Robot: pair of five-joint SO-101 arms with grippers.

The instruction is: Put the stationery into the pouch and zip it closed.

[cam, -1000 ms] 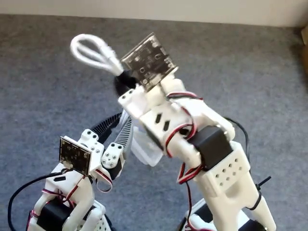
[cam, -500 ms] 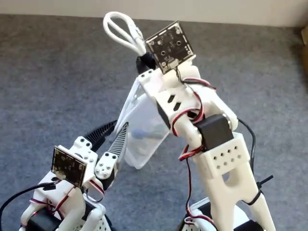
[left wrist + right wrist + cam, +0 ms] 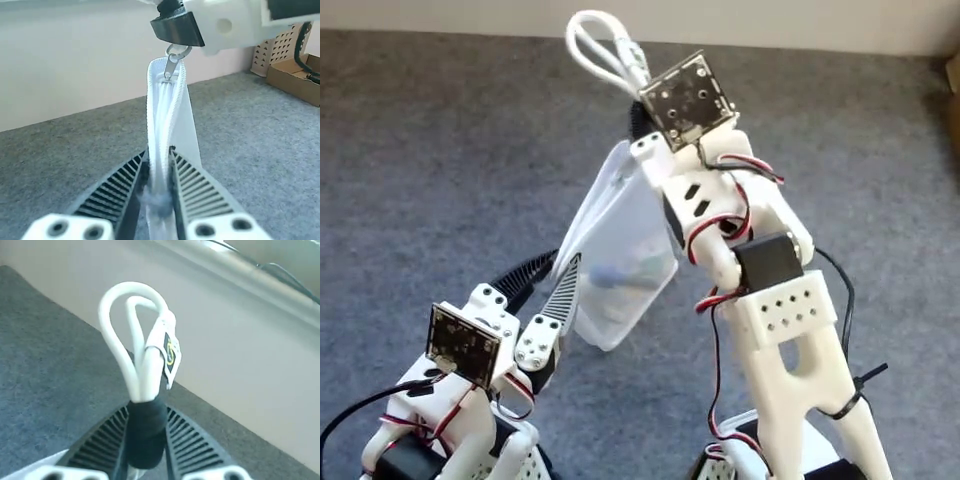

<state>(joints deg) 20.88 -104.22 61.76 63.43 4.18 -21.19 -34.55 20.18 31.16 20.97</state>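
Note:
A translucent white pouch (image 3: pixel 620 240) hangs in the air, stretched between both arms. A blue item (image 3: pixel 611 275) and other stationery show dimly inside it. My left gripper (image 3: pixel 567 285) is shut on the pouch's lower end, with the zipper edge (image 3: pixel 167 115) running up between its ribbed fingers (image 3: pixel 192 180). At the pouch's far end sits the metal zipper slider (image 3: pixel 173 60). My right gripper (image 3: pixel 640 122) is shut on the black toggle (image 3: pixel 146 432) of the zipper's pull cord. The cord's white loop (image 3: pixel 135 330) sticks out past that gripper (image 3: pixel 146 415).
Grey carpet (image 3: pixel 440 150) covers the floor below. A pale wall (image 3: pixel 650 20) runs along the far edge. Cardboard boxes (image 3: pixel 295 70) stand off to one side.
My right arm has swung right with the pull cord, drawing the pouch out taut. My left gripper has kept its hold and moved slightly back and left.

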